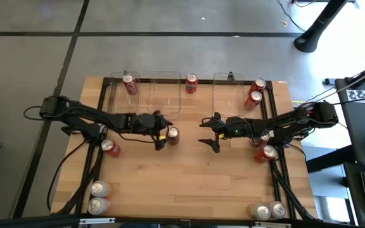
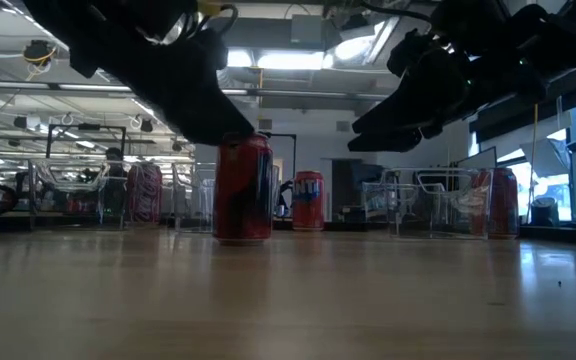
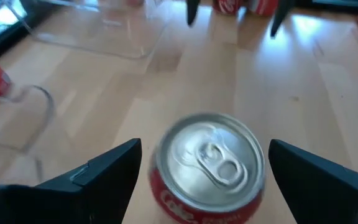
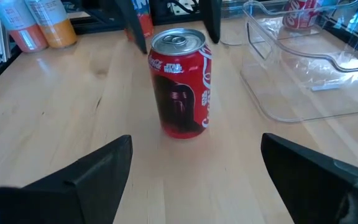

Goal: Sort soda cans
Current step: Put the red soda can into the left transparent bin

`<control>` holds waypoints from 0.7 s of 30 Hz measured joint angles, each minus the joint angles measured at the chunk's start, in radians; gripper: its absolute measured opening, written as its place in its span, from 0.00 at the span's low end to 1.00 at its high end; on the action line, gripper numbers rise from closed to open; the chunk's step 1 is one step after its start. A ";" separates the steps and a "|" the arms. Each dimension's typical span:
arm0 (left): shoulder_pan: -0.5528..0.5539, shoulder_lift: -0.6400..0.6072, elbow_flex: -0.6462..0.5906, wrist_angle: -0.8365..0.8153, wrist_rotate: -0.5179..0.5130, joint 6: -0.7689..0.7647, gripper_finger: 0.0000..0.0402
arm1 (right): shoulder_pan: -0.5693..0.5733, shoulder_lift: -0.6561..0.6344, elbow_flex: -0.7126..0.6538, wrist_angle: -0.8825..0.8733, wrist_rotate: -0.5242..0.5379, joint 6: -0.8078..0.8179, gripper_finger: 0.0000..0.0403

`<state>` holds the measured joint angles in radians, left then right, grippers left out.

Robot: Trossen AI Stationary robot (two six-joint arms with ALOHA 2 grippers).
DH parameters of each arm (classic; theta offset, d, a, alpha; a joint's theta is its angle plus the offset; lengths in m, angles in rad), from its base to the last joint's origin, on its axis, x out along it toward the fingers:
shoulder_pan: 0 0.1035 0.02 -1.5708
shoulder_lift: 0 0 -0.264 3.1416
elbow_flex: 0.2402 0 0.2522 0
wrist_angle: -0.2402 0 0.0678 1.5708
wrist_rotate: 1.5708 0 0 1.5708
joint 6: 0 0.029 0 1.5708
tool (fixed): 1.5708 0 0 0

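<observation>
Left end effector (image 1: 162,137) stands wide open, straddling the upright red soda can (image 1: 172,135) at mid-counter, fingers (image 3: 107,171) either side and not touching it. Right end effector (image 1: 208,135), equally wide and empty, faces the same can from nearby. My worry: an off-centre close would let one finger strike first and topple the can into a roll across the wooden counter (image 1: 189,183); both arms advancing together could collide. From above I count twelve soda cans: three at the left edge, one in the left bin (image 1: 115,101), the centre one, one between bins, two just right of the right bin (image 1: 228,101), four along the right edge. Three clear bins.
</observation>
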<state>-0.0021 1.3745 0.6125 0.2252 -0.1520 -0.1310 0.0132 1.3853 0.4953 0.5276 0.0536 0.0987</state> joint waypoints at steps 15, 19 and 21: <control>0.007 0.097 0.000 0.055 0.000 0.006 0.84 | 0.000 0.000 0.000 0.002 0.020 0.001 0.88; 0.008 0.097 0.000 0.067 0.000 0.010 0.76 | 0.000 0.000 0.000 0.001 0.036 0.000 0.88; 0.009 0.097 0.000 0.067 0.000 0.011 0.74 | 0.000 0.000 0.000 -0.001 0.041 0.001 0.88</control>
<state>0.0066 1.4719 0.6128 0.2920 -0.1524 -0.1204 0.0132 1.3853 0.4957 0.5270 0.0947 0.0993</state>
